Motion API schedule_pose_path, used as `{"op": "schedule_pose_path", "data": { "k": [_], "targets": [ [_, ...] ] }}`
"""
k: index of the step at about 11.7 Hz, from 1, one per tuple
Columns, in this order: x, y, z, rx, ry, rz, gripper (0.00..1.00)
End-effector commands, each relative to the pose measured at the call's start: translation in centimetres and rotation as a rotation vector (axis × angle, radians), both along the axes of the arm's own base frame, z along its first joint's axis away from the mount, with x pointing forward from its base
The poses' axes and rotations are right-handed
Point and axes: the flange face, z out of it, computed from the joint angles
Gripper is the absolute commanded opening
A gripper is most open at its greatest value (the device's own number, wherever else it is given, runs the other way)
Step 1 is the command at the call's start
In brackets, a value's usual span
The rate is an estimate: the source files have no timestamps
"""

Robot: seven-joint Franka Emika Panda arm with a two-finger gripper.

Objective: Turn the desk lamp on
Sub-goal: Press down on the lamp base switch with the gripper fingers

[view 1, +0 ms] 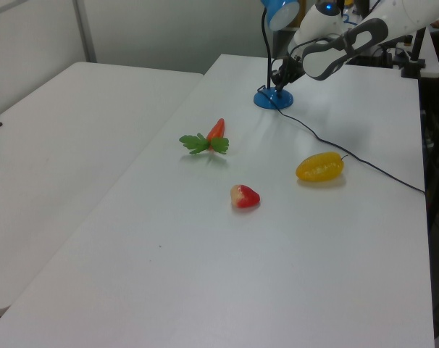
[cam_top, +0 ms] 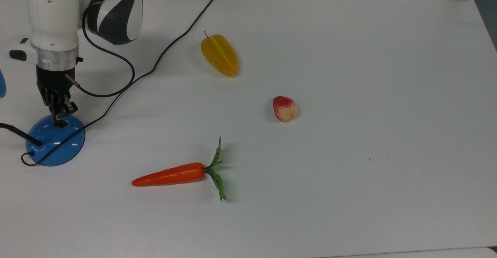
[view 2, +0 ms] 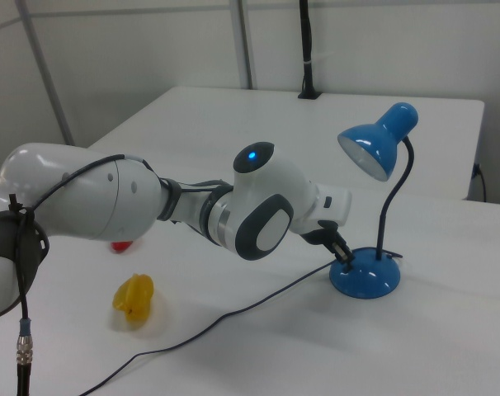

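the desk lamp is being seen near the top view's left edge, its blue dome base resting on the white table, with the thin black gooseneck rising to the blue shade in the right view. the gripper is being held tip-down over the far rim of the base, its fingers drawn narrowly together with nothing between them, the tips just at or touching the base surface where the switch is being covered from sight. the black cord is being trailed from the base toward the top view's upper edge, passing close beside the arm's own cable.

open table is being left across the top view's right and lower parts. a carrot is lying well apart from the base, toward the top view's lower middle; a yellow starfruit and a red-and-cream fruit are lying farther toward the top view's right. the base is sitting close to the top view's left edge, with more table beyond it.
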Motion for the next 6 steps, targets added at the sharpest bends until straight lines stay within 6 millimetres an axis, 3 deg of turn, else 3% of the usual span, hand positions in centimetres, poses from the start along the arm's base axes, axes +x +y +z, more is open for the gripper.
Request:
{"op": "schedule_pose_path", "data": {
  "k": [1,6],
  "targets": [
    [0.5,0.35,-0.63,-0.009,-0.009,-0.003,0.0],
    [0.5,0.25,-1.32,-0.008,-0.001,-0.004,0.0]
  ]
}}
